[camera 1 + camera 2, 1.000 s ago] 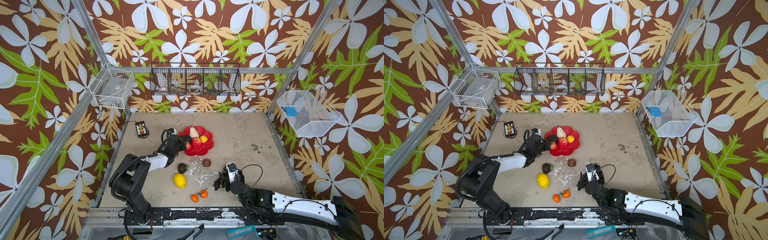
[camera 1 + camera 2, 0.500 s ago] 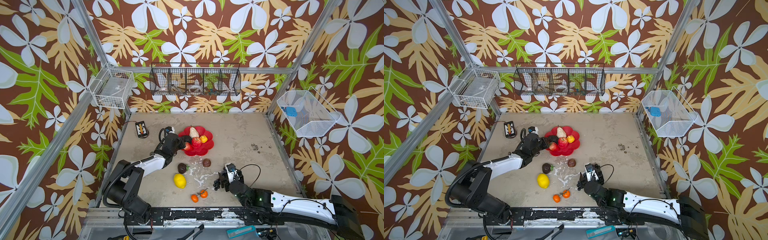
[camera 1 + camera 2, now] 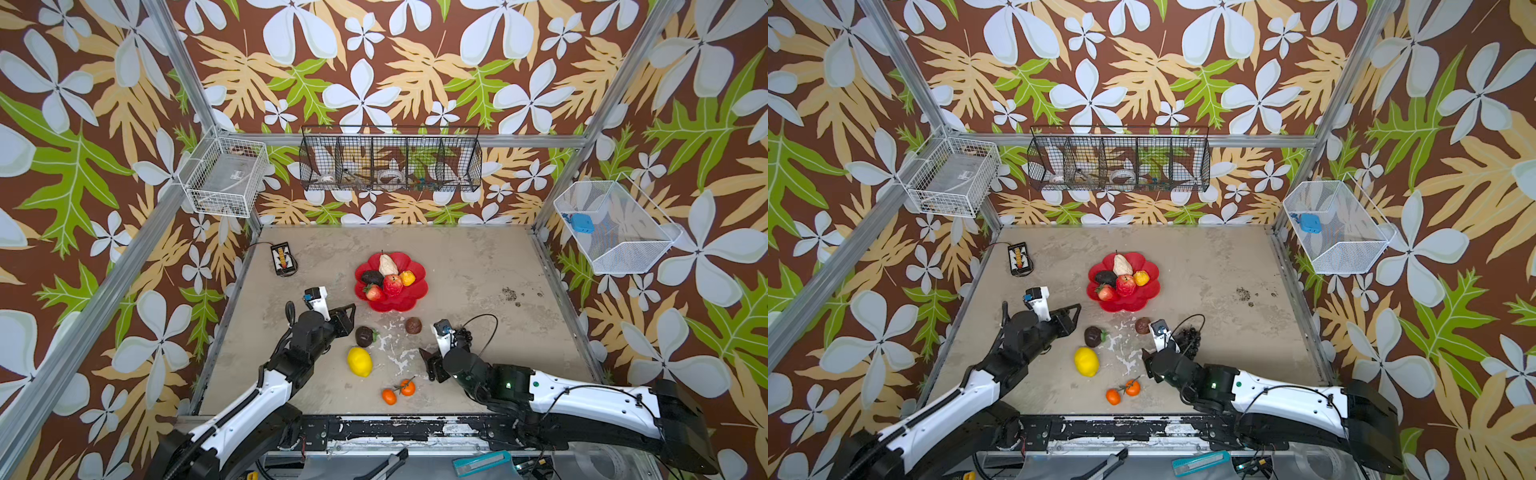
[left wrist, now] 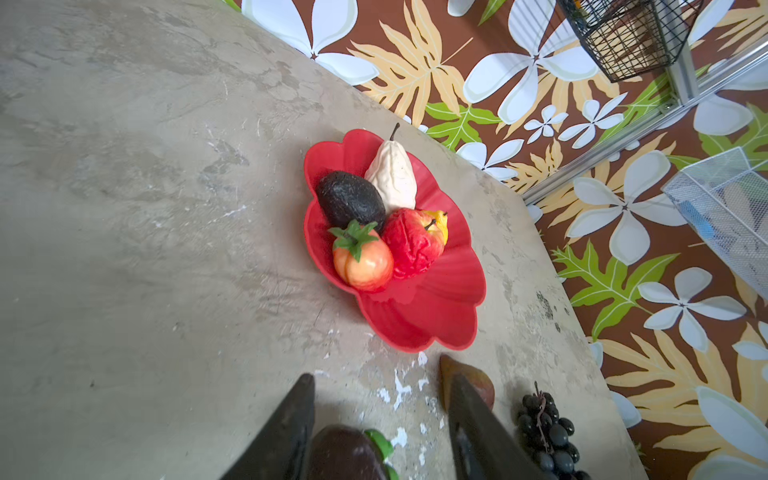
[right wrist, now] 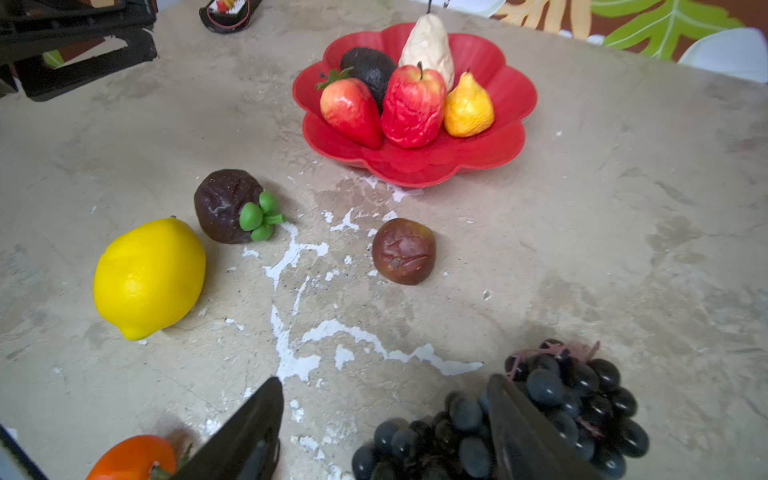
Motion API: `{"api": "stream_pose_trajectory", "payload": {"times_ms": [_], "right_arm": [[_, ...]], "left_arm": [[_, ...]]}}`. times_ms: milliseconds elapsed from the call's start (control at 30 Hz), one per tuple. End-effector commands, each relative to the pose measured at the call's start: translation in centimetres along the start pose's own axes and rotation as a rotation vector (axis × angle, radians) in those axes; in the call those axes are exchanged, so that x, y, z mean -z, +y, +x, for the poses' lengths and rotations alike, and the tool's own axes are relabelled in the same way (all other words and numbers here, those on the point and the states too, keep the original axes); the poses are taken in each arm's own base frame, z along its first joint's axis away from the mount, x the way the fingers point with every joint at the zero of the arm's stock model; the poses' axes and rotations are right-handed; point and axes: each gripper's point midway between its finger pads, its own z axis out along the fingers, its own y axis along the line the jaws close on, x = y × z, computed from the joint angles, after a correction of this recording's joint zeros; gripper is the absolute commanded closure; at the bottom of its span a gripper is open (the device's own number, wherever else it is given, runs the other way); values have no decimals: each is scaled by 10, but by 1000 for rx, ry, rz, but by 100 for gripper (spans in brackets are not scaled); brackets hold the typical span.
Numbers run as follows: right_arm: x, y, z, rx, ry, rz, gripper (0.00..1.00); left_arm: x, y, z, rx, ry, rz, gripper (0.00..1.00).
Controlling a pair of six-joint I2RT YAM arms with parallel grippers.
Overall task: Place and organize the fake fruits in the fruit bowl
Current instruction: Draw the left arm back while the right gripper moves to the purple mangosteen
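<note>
**Ana:** Where does everything lie?

**Ben:** The fruit bowl (image 3: 400,306) sits mid-table. It holds a beige pear (image 4: 392,174), an avocado (image 4: 349,199), an apple (image 4: 411,243), a strawberry (image 4: 363,262) and a small yellow pear (image 5: 468,108), all crowded together, and its near petals are bare. Loose on the table (image 3: 478,270) are a mangosteen (image 3: 364,336), a lemon (image 3: 360,361), a brown round fruit (image 3: 413,325), two oranges (image 3: 407,387) and a grape bunch (image 5: 552,388).

**Ana:** And the pincers?

**Ben:** The left gripper (image 4: 380,378) has its jaws spread and holds nothing, with the mangosteen just beside it. The right gripper (image 5: 386,380) is spread wide too and grips nothing. One finger overlaps the grapes, but I can't tell whether it touches them.

**Ana:** How will they handle?

**Ben:** They're probably light, hollow plastic, and the apple's crumpled skin suggests thin shells that give. I'd take the mangosteen across its round belly, clear of the green calyx. The glossy lemon could squirt out, so pinch it across the short waist. The grapes look floppy, so grasp the thick of the cluster near the stem.
</note>
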Motion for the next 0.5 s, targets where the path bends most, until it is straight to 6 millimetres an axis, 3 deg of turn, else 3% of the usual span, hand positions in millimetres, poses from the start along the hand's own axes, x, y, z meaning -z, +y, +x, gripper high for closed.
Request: {"api": "stream_pose_trajectory", "payload": {"times_ms": [0, 200, 467], "right_arm": [[-6, 22, 1, -26, 74, -85, 25], [-27, 48, -17, -98, 128, -142, 29], [-54, 55, -15, -282, 186, -152, 36]], "left_arm": [[5, 12, 12, -14, 27, -33, 40], [-8, -2, 36, -4, 173, 42, 36], [-16, 4, 71, 6, 308, 22, 33]]}}
